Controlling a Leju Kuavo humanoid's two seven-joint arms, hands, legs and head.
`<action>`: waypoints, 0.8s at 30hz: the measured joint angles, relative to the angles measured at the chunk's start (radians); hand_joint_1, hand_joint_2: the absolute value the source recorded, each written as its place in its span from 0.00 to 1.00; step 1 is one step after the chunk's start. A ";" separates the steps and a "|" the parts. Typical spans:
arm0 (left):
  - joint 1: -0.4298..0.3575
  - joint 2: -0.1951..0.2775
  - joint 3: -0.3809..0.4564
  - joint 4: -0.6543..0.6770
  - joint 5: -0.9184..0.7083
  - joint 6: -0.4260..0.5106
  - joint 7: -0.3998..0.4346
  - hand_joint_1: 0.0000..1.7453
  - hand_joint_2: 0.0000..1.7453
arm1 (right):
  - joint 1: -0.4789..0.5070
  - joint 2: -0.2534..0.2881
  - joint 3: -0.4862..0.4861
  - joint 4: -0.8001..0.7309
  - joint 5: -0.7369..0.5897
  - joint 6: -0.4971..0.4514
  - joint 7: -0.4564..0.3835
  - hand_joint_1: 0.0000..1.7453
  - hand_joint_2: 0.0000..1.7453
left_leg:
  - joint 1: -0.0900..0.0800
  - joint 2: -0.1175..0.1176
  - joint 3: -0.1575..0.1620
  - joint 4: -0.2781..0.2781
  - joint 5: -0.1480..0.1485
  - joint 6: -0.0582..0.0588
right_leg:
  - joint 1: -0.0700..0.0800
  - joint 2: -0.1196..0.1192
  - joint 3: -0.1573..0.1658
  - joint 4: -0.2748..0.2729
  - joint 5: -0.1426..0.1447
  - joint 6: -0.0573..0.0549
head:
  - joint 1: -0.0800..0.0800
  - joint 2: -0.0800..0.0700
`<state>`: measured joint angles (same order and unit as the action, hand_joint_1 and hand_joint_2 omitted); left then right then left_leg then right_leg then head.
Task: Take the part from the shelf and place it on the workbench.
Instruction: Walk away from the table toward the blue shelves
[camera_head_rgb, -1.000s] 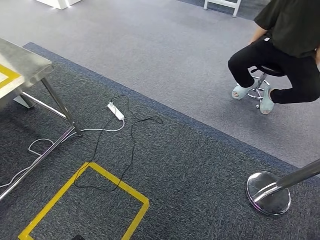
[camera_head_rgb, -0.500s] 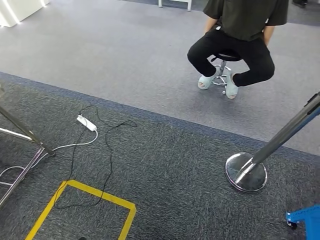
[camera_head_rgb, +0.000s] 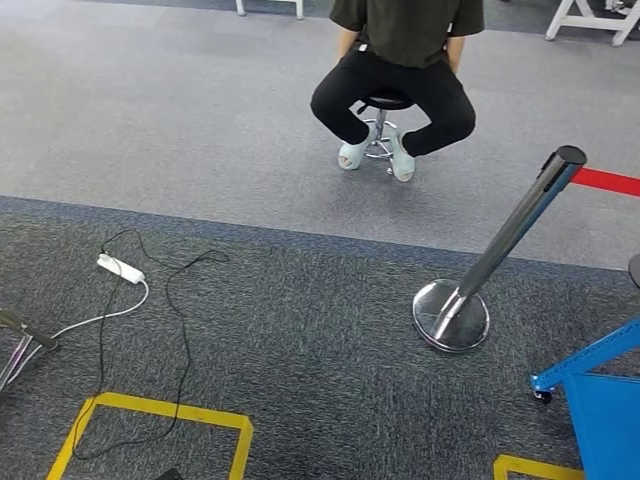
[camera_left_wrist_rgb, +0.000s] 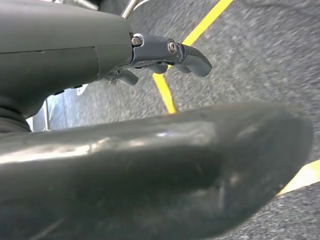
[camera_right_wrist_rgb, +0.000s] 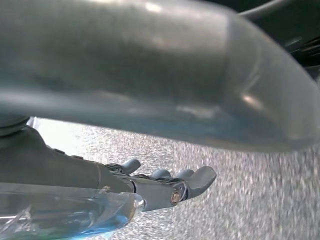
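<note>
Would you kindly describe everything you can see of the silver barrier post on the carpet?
The post is a polished metal tube with a dark cap, rising from a round, mirror-bright base that sits flat on the dark carpet. In the head view it leans up to the right. A red belt leaves its top toward the right edge. Nothing else touches it; a blue frame stands apart to its right.

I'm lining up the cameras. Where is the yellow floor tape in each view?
Head view: yellow tape outlines a square at the lower left, on the dark carpet.
Left wrist view: a stripe of the yellow tape runs beyond the left hand.
Right wrist view: not in it.
Shared landmark: the dark carpet.
</note>
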<state>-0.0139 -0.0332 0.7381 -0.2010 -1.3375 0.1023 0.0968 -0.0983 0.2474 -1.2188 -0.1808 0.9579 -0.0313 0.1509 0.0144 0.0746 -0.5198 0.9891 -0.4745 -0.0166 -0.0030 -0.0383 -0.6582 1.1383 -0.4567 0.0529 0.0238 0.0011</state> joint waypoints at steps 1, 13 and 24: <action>0.000 0.000 -0.001 0.000 0.000 0.000 0.000 0.00 0.00 | -0.002 0.000 0.000 0.000 0.000 0.000 0.000 0.00 0.00 | -0.003 0.010 0.005 0.000 -0.005 -0.005 | 0.002 -0.019 0.033 -0.057 0.019 -0.005 | -0.001 0.000; 0.006 -0.006 -0.039 0.000 -0.037 0.057 -0.171 0.00 0.00 | -0.002 0.000 -0.005 0.000 -0.007 -0.001 -0.008 0.00 0.00 | 0.000 -0.070 -0.124 0.257 -0.107 -0.038 | 0.002 0.105 0.054 -0.112 0.037 -0.051 | -0.019 0.000; 0.000 -0.019 -0.054 0.000 -0.023 -0.057 -0.106 0.00 0.00 | 0.002 0.000 -0.005 0.000 0.010 0.000 -0.001 0.00 0.00 | 0.004 -0.090 -0.016 -0.004 0.012 0.008 | 0.001 0.076 -0.032 0.026 -0.032 -0.001 | -0.009 0.000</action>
<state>-0.0141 -0.0521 0.6836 -0.2007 -1.3602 0.0457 -0.0090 -0.0963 0.2476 -1.2240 -0.1808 0.9676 -0.0313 0.1494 0.0188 -0.0153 -0.5354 0.9855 -0.4623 -0.0082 -0.0021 0.0380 -0.6901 1.1639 -0.4891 0.0519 0.0152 0.0011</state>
